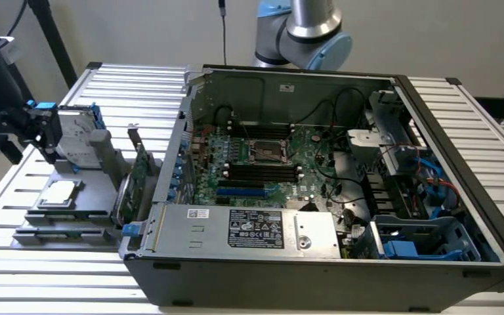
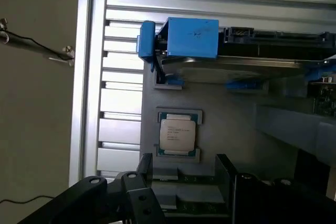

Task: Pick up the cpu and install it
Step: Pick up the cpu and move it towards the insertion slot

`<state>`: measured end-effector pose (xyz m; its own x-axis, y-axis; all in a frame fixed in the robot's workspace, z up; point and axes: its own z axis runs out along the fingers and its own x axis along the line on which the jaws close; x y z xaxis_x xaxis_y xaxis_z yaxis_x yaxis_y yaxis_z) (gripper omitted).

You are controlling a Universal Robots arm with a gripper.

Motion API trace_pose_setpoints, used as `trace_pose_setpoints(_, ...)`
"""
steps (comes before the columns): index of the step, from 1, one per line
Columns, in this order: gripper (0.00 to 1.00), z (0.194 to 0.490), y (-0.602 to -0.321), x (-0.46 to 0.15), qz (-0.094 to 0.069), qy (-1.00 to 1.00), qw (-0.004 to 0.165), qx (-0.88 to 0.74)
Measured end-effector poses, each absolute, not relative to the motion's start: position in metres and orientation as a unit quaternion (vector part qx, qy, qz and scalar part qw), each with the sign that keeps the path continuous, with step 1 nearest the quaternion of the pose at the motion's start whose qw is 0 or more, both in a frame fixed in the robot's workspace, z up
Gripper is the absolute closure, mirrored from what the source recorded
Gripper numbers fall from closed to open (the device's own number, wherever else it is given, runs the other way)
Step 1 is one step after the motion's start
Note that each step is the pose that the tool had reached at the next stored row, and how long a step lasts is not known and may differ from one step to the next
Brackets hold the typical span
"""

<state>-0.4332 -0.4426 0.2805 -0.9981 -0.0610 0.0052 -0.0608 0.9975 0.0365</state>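
Honestly, starting closest: gripper (image 2: 184,157) with both fingers (image 2: 145,163) spread wide, clamped on nothing, poised near the cpu (image 2: 178,133) but not touching. Just past the fingertips, cpu lying flat, metal top up, seated in a shallow recess of the grey holder (image 2: 231,124) on the slatted table (image 2: 123,98), outside the computer case (image 1: 322,282). Beyond that, hard drive (image 2: 231,61) with blue brackets standing in the same holder.

Risk guesses: thin chip, low in its recess, so easy to pinch the holder's lip instead of the chip edges, or to grab off-centre and lift it out crooked. Slick metal top and skinny rim, so probably prone to slipping. Blue brackets close by, so could get bumped on a sloppy approach. Furthest off, socket (image 1: 265,151) on the motherboard (image 1: 309,164), deep inside the open case. Would hate to see a skewed drop there, likely bad for the contacts.

Head count: one gripper, two fingers, one cpu, one holder, one hard drive, one table, one case, one motherboard, one socket.
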Motion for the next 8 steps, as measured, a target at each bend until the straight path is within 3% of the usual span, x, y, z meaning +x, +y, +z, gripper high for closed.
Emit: trace_pose_setpoints(8, 0.40, 0.266, -0.448, -0.433, -0.018, -0.999, 0.003, 0.030)
